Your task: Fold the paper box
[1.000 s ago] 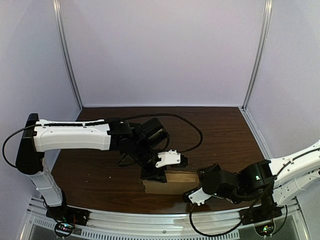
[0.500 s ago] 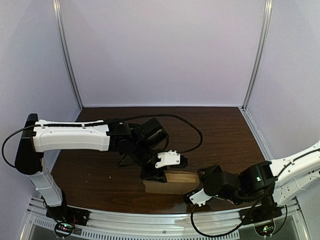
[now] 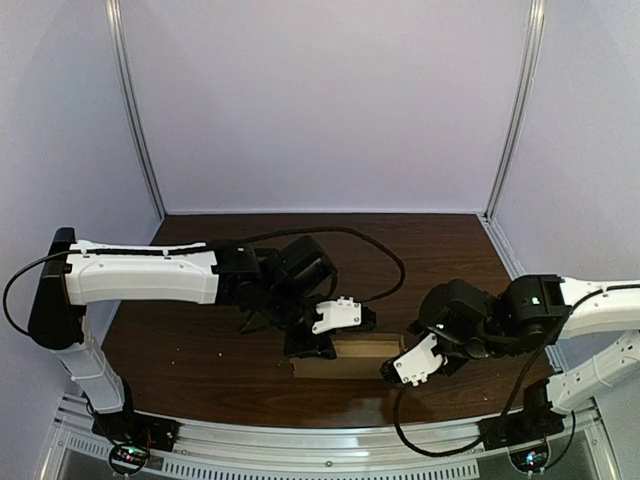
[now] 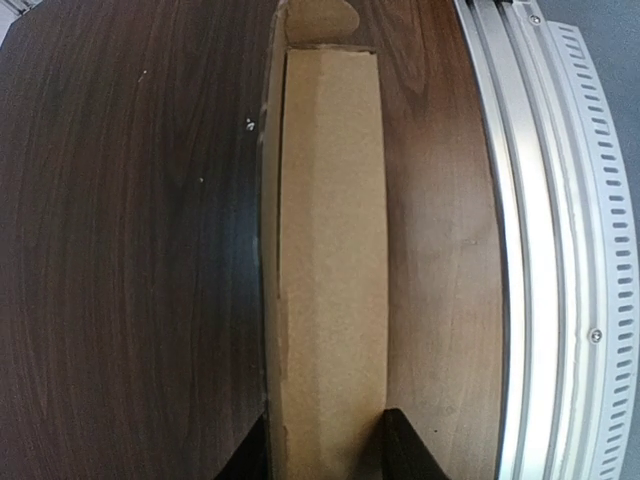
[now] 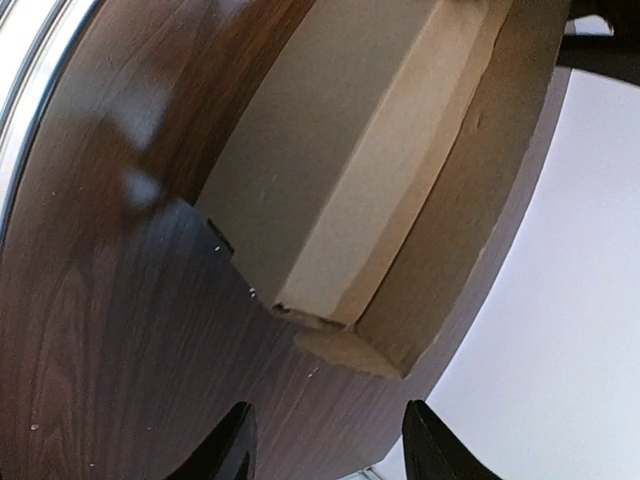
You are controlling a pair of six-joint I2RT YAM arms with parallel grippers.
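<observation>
Brown paper box [image 3: 360, 352] standing on its narrow side on the dark wooden surface [image 3: 190, 350] by its near edge, left gripper [image 4: 325, 452] clamped across the box's left end, right gripper [image 5: 330, 445] spread apart, empty, just beside the box's right end

Left wrist view: the paper box [image 4: 330, 250] runs off the bottom edge, and only the tips of the left gripper [image 4: 325, 455] are in frame, one on either side of it. Top view: that gripper covers the box's left end, and the right gripper [image 3: 392, 372] is too small to tell if it touches the box. Right wrist view: the box is cut by the top edge, and the rail [image 5: 30, 40] at upper left is a blur.
</observation>
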